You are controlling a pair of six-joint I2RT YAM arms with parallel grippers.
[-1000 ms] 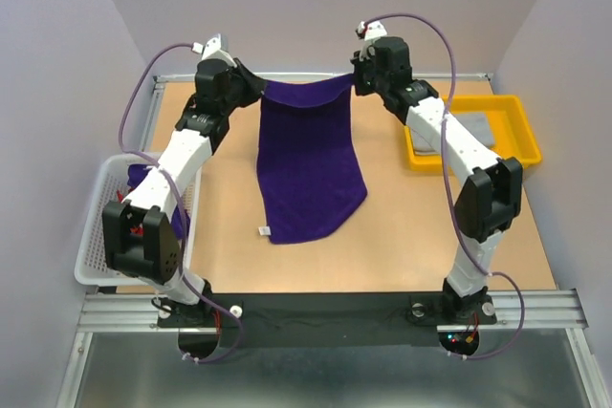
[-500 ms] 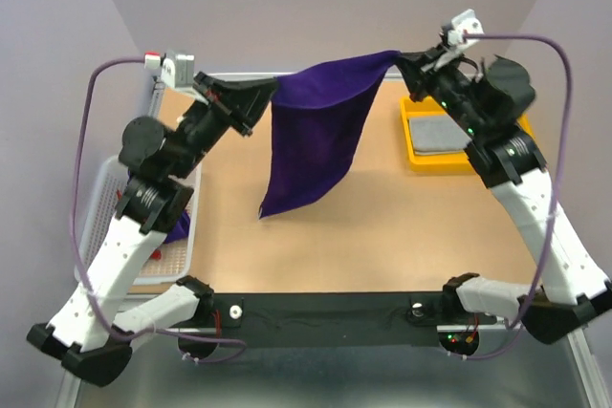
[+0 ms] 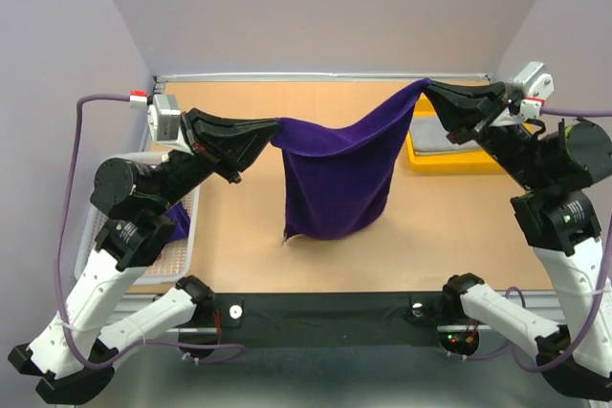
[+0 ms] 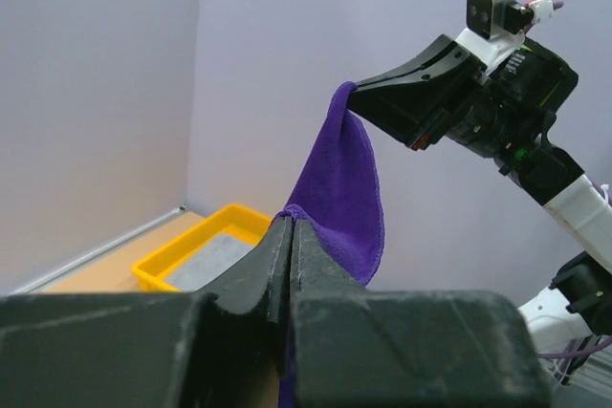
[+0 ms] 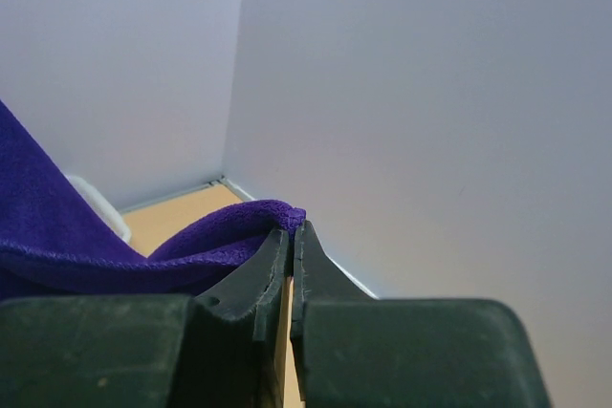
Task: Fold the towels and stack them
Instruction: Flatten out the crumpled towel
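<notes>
A deep purple towel (image 3: 337, 174) hangs in the air between my two grippers, sagging in the middle, its lower edge just above the table. My left gripper (image 3: 274, 127) is shut on its left top corner; the wrist view shows the cloth (image 4: 339, 188) pinched at the fingertips. My right gripper (image 3: 427, 85) is shut on the right top corner (image 5: 277, 212). A grey towel (image 3: 442, 136) lies in the yellow tray (image 3: 449, 161), also seen in the left wrist view (image 4: 206, 260). Another purple towel (image 3: 176, 220) lies in the white mesh basket (image 3: 168, 257), mostly hidden by my left arm.
The tan table top (image 3: 239, 236) lies below the hanging towel. The basket stands at the left edge, the yellow tray at the right rear. Lavender walls (image 3: 316, 7) close in the back and sides. A black rail (image 3: 325, 311) runs along the near edge.
Both arms have swung up and toward the near side, lifting the purple towel off the table. The grippers have spread wider apart and the towel now hangs nearer the table's front.
</notes>
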